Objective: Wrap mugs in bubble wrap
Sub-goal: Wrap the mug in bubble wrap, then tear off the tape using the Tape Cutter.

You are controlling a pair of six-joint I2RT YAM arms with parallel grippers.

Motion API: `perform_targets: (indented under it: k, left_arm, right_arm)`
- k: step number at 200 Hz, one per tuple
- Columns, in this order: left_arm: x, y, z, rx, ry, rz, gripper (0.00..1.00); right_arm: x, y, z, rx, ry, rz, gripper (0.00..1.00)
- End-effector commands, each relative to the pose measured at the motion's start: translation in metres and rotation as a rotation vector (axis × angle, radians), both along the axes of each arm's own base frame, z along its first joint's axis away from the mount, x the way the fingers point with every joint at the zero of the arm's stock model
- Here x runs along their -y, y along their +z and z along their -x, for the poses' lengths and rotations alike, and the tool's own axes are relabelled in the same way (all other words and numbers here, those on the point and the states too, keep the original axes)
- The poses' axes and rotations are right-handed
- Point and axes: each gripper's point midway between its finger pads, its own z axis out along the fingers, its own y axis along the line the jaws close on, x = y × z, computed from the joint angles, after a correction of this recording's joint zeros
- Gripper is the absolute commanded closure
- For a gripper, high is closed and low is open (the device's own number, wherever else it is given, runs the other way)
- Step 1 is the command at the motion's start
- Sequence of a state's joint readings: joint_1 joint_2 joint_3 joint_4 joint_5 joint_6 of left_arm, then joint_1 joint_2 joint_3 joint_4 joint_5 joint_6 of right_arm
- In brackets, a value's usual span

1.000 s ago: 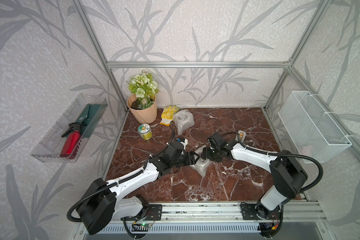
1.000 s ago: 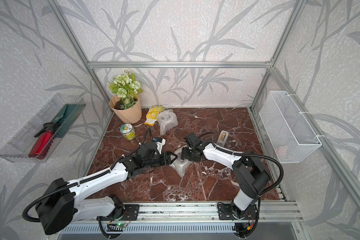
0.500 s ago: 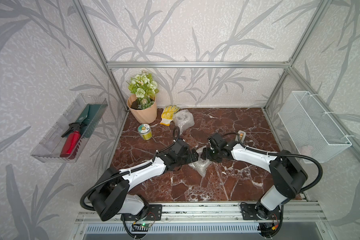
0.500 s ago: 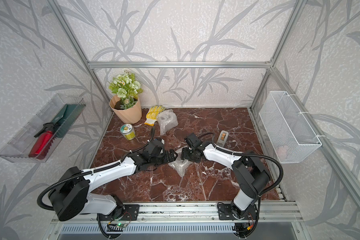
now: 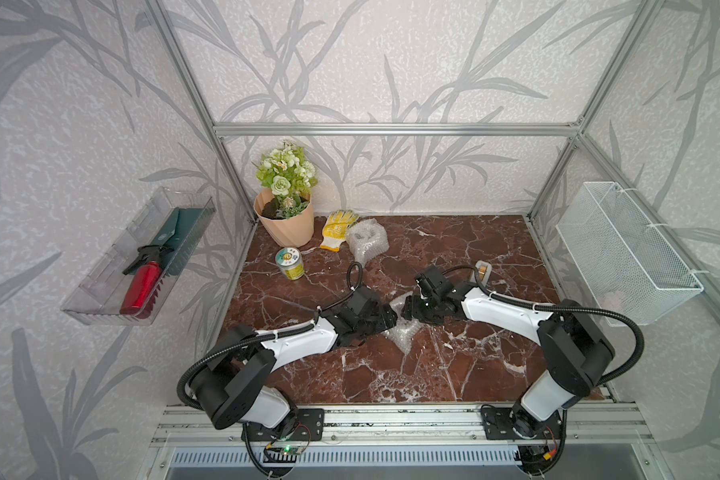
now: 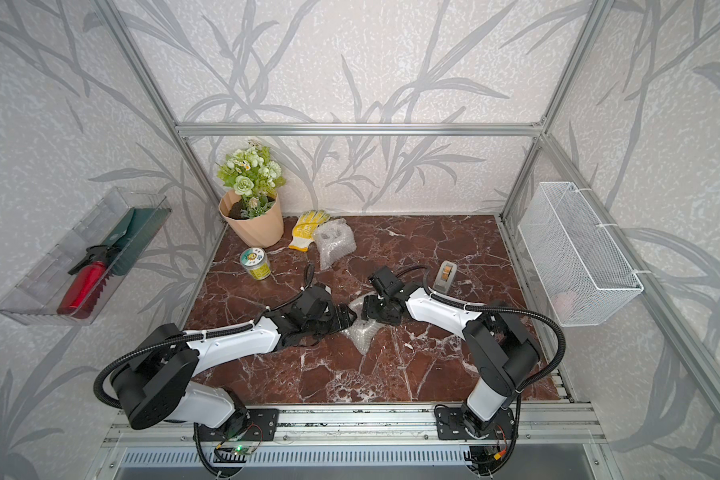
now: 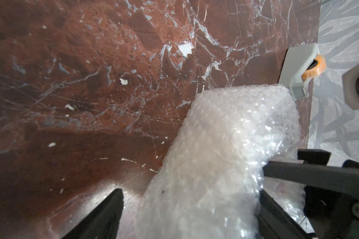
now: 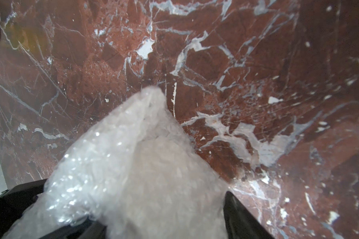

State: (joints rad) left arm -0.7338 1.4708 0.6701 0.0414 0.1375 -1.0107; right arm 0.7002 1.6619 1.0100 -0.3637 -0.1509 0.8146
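One red bottle [image 5: 142,286] in clear tray [image 5: 100,312]

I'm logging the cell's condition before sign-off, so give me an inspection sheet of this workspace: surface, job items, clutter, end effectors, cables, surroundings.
Surface: red-brown marble top; spills, nothing seen.
Job's things: centre bundle of bubble wrap lies between the arms; back bundle lies beside the glove; no bare mug seen, contents cannot be told.
Clutter: tin can, flowerpot, tape dispenser.
End effectors: left end effector open around the centre bundle; right end effector closed on it.
Cables: black conduits loop along both arms; snags, nothing seen.
Surroundings: wire basket on one wall; clear tray on the opposite wall, holding a red bottle and green trowel.
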Motion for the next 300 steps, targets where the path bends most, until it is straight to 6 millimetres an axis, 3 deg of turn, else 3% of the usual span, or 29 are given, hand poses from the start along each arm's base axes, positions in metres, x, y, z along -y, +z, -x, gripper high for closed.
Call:
perform_targets:
  k: [1, 25, 48, 96, 112, 127, 163, 190, 211, 300]
  left_arm:
    - [-0.019, -0.039, 0.019, -0.103, 0.018, -0.097, 0.22]
    - [-0.017, -0.045, 0.019, -0.116, 0.009, -0.104, 0.30]
    - [-0.019, -0.046, 0.020, -0.121, 0.007, -0.123, 0.32]
    - [-0.021, -0.048, 0.020, -0.125, 0.007, -0.138, 0.32]
    - [-0.022, -0.049, 0.021, -0.127, 0.009, -0.142, 0.32]
    - [-0.022, -0.049, 0.020, -0.127, 0.008, -0.140, 0.32]
    - [-0.020, -0.047, 0.019, -0.127, 0.003, -0.143, 0.32]
    - [-0.018, -0.046, 0.018, -0.126, -0.002, -0.144, 0.32]
    - [-0.018, -0.047, 0.019, -0.133, -0.005, -0.142, 0.32]
    - [-0.016, -0.046, 0.021, -0.147, -0.027, -0.153, 0.32]
  right_arm:
    - [0.014, -0.028, 0.024, -0.102, 0.007, 0.078, 0.30]
    - [0.013, -0.028, 0.026, -0.103, 0.004, 0.066, 0.30]
    - [0.013, -0.021, 0.027, -0.096, 0.023, 0.066, 0.30]
    - [0.014, 0.061, 0.008, 0.134, 0.068, -0.023, 0.21]
    - [0.029, 0.082, 0.002, 0.246, 0.045, -0.003, 0.19]
    - [0.057, 0.091, -0.006, 0.330, -0.021, 0.046, 0.18]
    - [0.151, 0.075, -0.023, 0.287, -0.269, 0.114, 0.21]
    - [0.197, 0.072, -0.044, 0.277, -0.373, 0.080, 0.34]
    - [0.209, 0.068, -0.063, 0.272, -0.381, 0.053, 0.50]
    - [0.234, 0.033, -0.118, 0.125, -0.391, -0.025, 0.60]
